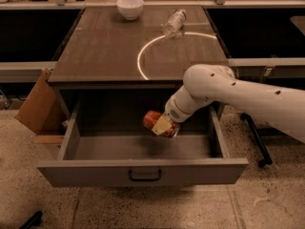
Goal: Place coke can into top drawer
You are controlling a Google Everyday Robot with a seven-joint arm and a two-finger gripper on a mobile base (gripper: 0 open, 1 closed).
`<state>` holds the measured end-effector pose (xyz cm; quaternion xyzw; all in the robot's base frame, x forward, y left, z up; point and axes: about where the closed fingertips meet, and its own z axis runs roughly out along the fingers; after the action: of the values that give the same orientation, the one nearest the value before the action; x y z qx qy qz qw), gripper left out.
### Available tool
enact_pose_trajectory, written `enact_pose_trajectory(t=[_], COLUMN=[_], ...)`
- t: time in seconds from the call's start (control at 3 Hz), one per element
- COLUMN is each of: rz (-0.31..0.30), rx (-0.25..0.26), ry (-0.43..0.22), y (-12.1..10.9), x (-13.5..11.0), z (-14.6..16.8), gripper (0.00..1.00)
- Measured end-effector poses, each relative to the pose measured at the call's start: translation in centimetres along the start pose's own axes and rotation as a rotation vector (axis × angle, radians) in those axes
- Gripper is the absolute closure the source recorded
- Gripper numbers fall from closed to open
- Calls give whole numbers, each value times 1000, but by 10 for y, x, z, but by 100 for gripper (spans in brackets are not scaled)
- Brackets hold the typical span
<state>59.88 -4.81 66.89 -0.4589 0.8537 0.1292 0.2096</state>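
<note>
Over the top drawer (95, 173), the end effector (164, 126) is letting go of the coke can (151, 119) tilted — releasing here is risking a roll.

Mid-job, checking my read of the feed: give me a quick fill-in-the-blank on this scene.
1. The top drawer is pulled ___.
2. The hand, over the drawer's inside, is letting go of the ___.
3. On the cabinet top, the clear bottle lies on its ___.
Missing: open; coke can; side.
</note>
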Motion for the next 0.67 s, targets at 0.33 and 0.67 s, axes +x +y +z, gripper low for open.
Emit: enact_pose_trajectory(t=[0.33,0.67], rz=[63,114], rx=[21,22], ry=[25,29], y=[-10,-18], x=[11,23], z=[13,20], gripper=[32,9])
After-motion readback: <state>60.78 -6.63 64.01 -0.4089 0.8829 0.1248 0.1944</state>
